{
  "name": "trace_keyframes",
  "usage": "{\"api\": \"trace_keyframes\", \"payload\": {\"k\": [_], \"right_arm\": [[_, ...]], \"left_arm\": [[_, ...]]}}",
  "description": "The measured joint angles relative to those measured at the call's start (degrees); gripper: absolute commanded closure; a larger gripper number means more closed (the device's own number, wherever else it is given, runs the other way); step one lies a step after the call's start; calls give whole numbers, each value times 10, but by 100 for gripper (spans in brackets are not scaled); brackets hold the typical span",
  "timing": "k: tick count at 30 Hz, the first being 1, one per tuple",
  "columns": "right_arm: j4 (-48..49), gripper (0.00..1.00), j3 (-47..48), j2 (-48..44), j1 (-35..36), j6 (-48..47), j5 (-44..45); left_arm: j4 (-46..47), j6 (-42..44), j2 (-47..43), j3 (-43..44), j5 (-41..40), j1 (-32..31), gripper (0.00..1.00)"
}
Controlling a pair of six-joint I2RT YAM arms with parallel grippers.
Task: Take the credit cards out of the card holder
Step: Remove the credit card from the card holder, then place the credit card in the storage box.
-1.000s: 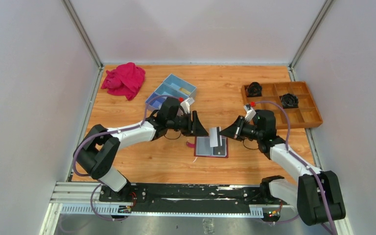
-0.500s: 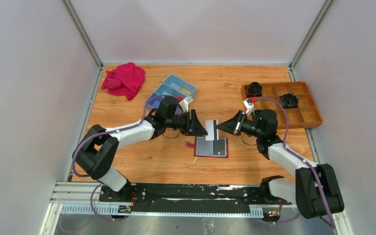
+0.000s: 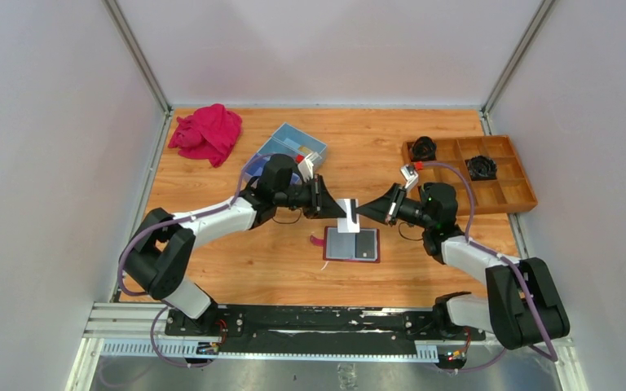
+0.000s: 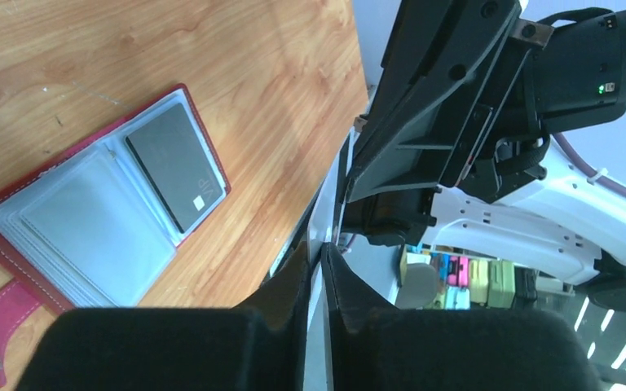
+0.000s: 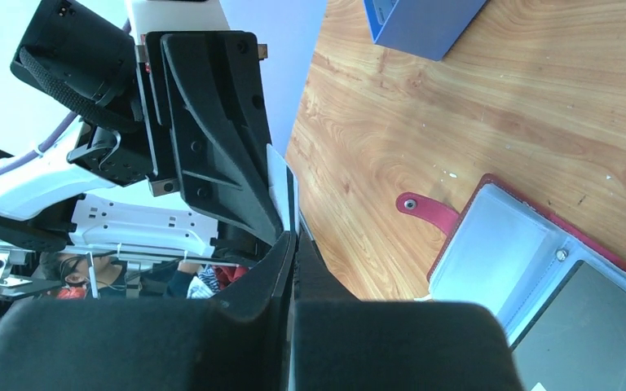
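Lifted higher, credit card (image 3: 348, 214) shows edge-on in wrist views.

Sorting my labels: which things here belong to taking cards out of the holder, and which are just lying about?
Job: card holder; white card, gripped by left claw and right claw; dark card in its pocket.
Lying about: pink cloth; blue box; wooden tray with black items.

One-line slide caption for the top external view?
Both the left fingers and right fingers pinch one whitish flat card, raised beside the open dark red wallet-like card holder.
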Motion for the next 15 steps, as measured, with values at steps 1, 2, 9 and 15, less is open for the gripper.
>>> {"api": "trace_keyframes", "payload": {"k": [1,2,9,15], "right_arm": [[3,100,0,0,0,0,0],[3,100,0,0,0,0,0],[-45,43,3,-2,2,-23,4],[-306,40,76,-66,3,-154,79]], "left_arm": [[1,-2,0,0,0,0,100],[2,-6,0,0,0,0,100],[5,-16,-10,0,-12,-1,100],[-204,58,-48,74,-135,-5,100]]}}
